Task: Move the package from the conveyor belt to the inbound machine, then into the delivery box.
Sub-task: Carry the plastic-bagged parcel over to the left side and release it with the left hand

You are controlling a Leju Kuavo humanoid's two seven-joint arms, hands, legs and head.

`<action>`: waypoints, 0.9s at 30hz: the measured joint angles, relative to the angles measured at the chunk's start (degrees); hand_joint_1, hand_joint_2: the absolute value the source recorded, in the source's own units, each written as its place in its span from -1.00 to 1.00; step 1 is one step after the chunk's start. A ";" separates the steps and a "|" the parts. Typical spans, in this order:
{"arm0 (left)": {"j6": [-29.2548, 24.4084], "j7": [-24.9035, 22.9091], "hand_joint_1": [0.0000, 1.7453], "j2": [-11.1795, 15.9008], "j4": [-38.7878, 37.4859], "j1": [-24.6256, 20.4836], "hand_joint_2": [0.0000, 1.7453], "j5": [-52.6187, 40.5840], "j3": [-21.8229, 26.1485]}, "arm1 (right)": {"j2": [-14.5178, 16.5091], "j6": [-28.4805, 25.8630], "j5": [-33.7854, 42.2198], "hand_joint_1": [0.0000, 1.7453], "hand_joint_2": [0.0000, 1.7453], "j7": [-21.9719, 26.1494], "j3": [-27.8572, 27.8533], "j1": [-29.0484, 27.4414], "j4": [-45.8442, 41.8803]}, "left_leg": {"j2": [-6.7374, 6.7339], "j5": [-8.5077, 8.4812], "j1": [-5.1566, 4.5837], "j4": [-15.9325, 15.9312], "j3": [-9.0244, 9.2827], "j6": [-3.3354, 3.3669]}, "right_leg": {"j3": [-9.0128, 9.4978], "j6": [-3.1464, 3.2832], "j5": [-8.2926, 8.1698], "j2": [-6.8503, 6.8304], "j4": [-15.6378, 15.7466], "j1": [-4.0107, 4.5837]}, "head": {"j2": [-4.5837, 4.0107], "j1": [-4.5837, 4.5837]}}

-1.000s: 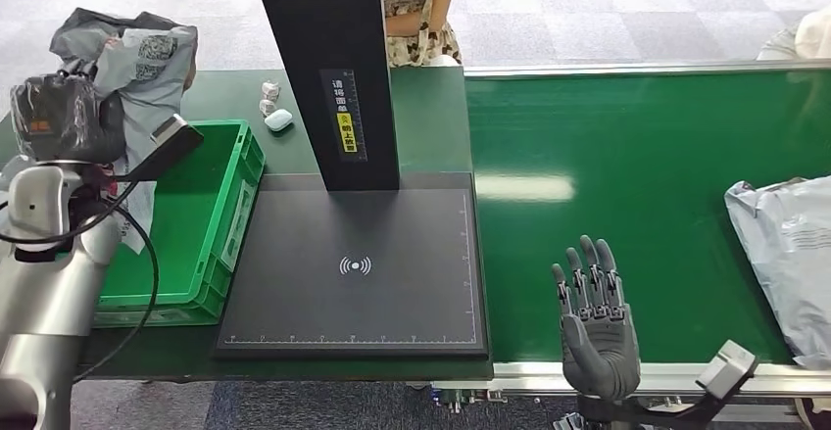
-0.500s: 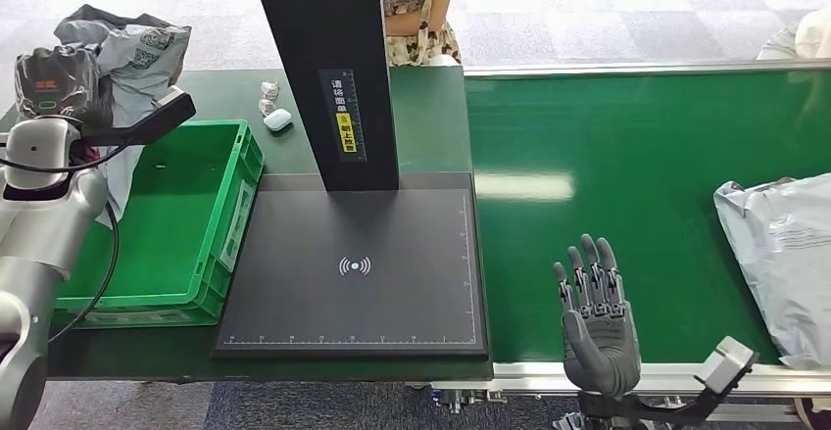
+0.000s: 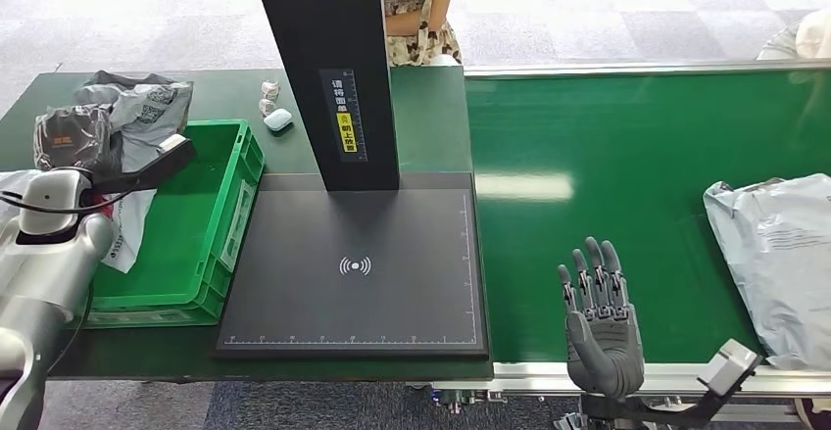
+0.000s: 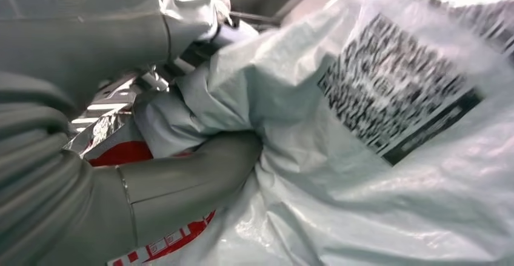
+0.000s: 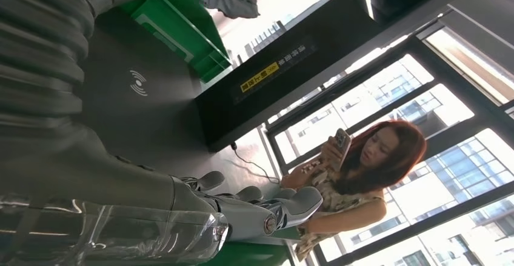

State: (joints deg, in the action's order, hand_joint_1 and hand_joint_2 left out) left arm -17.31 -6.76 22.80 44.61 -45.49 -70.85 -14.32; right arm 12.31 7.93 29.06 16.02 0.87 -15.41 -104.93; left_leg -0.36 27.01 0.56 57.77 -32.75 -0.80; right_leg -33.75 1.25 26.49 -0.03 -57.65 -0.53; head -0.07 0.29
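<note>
A grey plastic mailer package (image 3: 137, 107) hangs over the left rim of the green delivery box (image 3: 196, 205), and my left hand (image 3: 71, 138), wrapped in dark film, grips it. Up close, the thumb (image 4: 188, 178) presses into the crumpled package (image 4: 363, 175), whose barcode label (image 4: 394, 90) faces the camera. My right hand (image 3: 598, 317) stands open, fingers spread and upright, above the near edge of the green conveyor belt (image 3: 637, 156), holding nothing. A second grey package (image 3: 779, 254) lies on the belt at the far right, apart from that hand.
The black inbound machine's platform (image 3: 353, 263) lies between box and belt, its dark column (image 3: 328, 68) rising behind. A white earbud case (image 3: 278, 119) and small items sit on the table by the column. A person (image 3: 416, 9) sits beyond the table, holding a phone (image 5: 340, 139).
My left arm has come down with the package, closer to the delivery box's left rim. The package on the belt has moved left, toward my right hand, which has hardly moved.
</note>
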 joint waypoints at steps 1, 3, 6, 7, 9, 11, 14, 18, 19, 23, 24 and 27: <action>0.39 0.01 1.00 0.11 0.14 0.49 1.00 0.05 0.00 | 0.00 0.02 -0.01 -1.00 1.00 0.00 -0.01 0.00 0.01 | 0.00 0.00 0.00 0.00 0.00 0.00 | 0.00 0.00 0.00 0.00 0.00 0.00 | 0.00 0.00; 1.37 0.01 1.00 0.28 0.26 1.16 1.00 0.10 0.00 | 0.00 0.11 -0.03 -1.00 1.00 0.00 -0.04 0.01 0.03 | 0.01 0.00 0.00 0.00 -0.01 0.00 | 0.00 0.00 0.00 -0.01 0.00 0.00 | 0.00 0.00; 2.96 0.01 0.89 0.35 0.30 1.58 1.00 0.14 0.00 | 0.00 0.27 -0.10 -1.00 1.00 -0.01 -0.15 0.03 0.15 | 0.01 0.00 0.00 0.01 -0.02 0.00 | 0.00 0.00 0.00 -0.02 0.00 0.00 | 0.00 -0.01; 3.39 0.01 0.73 0.34 0.30 1.62 1.00 0.15 0.00 | 0.00 0.32 -0.13 -1.00 1.00 -0.01 -0.18 0.03 0.19 | 0.01 0.00 0.00 0.01 -0.02 0.00 | 0.00 0.00 0.00 -0.02 0.00 0.00 | 0.00 -0.01; 4.04 0.01 -0.25 0.30 0.30 1.65 1.00 0.15 0.00 | 0.00 0.37 -0.27 -1.00 1.00 -0.04 -0.24 0.04 0.21 | 0.01 0.00 0.00 0.01 -0.01 0.00 | -0.01 0.00 0.00 -0.02 0.00 0.00 | 0.00 -0.01; 4.36 0.00 -1.00 0.19 0.30 1.65 1.00 0.17 0.00 | 0.00 0.37 -0.49 -1.00 1.00 -0.11 -0.33 0.04 0.21 | 0.01 0.00 0.00 0.01 -0.01 0.00 | -0.01 0.00 0.00 -0.01 0.00 0.00 | 0.00 0.00; 4.36 -0.21 -1.00 -0.19 0.30 1.66 1.00 0.25 0.00 | 0.02 0.37 -0.83 -1.00 1.00 -0.23 -0.47 0.07 0.21 | 0.01 0.00 0.00 0.01 -0.01 0.00 | -0.02 0.00 0.00 -0.02 0.00 0.00 | 0.00 0.00; 4.08 -0.34 -1.00 -0.77 0.35 1.67 1.00 0.59 0.00 | 0.15 0.33 -1.11 -1.00 1.00 -0.34 -0.60 0.08 0.21 | -0.01 0.00 0.00 0.01 -0.01 0.00 | -0.02 0.00 0.00 -0.01 0.00 0.00 | 0.00 0.01; 3.89 -0.33 -1.00 -0.85 0.44 1.69 1.00 0.83 0.00 | 0.16 0.33 -1.15 -1.00 1.00 -0.37 -0.63 0.08 0.21 | -0.01 0.00 0.00 0.01 -0.01 0.00 | -0.02 0.00 0.00 0.00 0.00 0.00 | 0.00 0.01; 2.63 0.00 -1.00 -0.93 1.39 1.77 1.00 1.98 0.10 | 0.19 0.32 -1.31 -1.00 1.00 -0.65 -0.75 0.06 0.21 | 0.00 0.00 0.01 0.01 -0.02 0.00 | -0.02 0.00 0.00 -0.01 0.00 0.01 | 0.00 0.01; 2.33 0.14 -1.00 -0.92 1.77 1.85 1.00 2.27 0.15 | 0.22 0.32 -1.36 -1.00 1.00 -0.75 -0.79 0.06 0.21 | 0.00 0.00 0.01 0.01 -0.02 0.00 | -0.02 0.00 0.00 -0.01 0.00 0.01 | 0.00 0.00; 0.70 0.64 -1.00 -0.92 3.65 2.61 1.00 3.57 0.50 | 0.44 0.32 -1.62 -1.00 1.00 -0.87 -0.97 0.06 0.19 | 0.00 0.00 0.01 0.01 -0.02 0.00 | -0.02 0.00 0.00 -0.01 0.00 0.01 | 0.00 0.00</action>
State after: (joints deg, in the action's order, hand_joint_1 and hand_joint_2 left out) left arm -16.61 -6.12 21.88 48.27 -42.88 -67.29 -13.82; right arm 12.74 8.25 27.44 15.15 -0.09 -15.35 -104.74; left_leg -0.36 27.01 0.56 57.78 -32.77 -0.80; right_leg -33.77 1.25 26.49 -0.04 -57.65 -0.52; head -0.07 0.29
